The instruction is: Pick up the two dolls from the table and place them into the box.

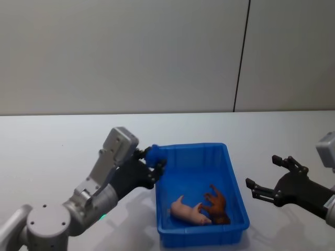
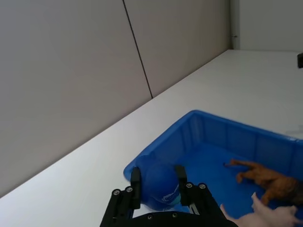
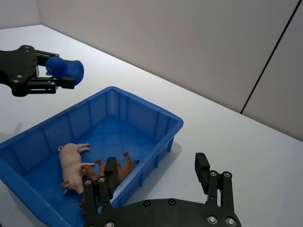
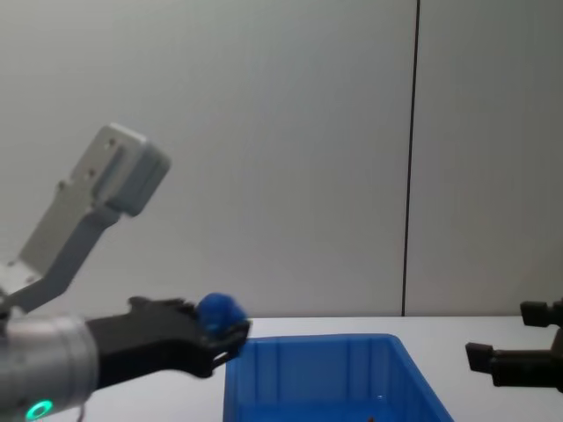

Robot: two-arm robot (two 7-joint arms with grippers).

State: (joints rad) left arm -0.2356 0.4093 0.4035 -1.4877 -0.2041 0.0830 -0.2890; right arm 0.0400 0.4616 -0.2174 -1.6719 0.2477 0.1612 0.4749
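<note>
My left gripper [image 1: 153,164] is opening around the fuzzy blue doll [image 1: 155,154], held in the air just over the back-left corner of the blue box [image 1: 191,147]. The left wrist view has the blue doll [image 2: 158,184] between the two fingers above the box rim [image 2: 203,127]. The brown doll [image 1: 217,205] lies inside the box near its front right; the right wrist view also catches this brown doll [image 3: 124,169]. To the right of the box, my right gripper [image 1: 261,171] hovers open over the table [image 1: 52,141] with nothing in it.
A pink pig toy [image 1: 187,212] lies in the box beside the brown doll. The white table stretches wide to the left, behind and to the right of the box. A grey wall stands behind the table.
</note>
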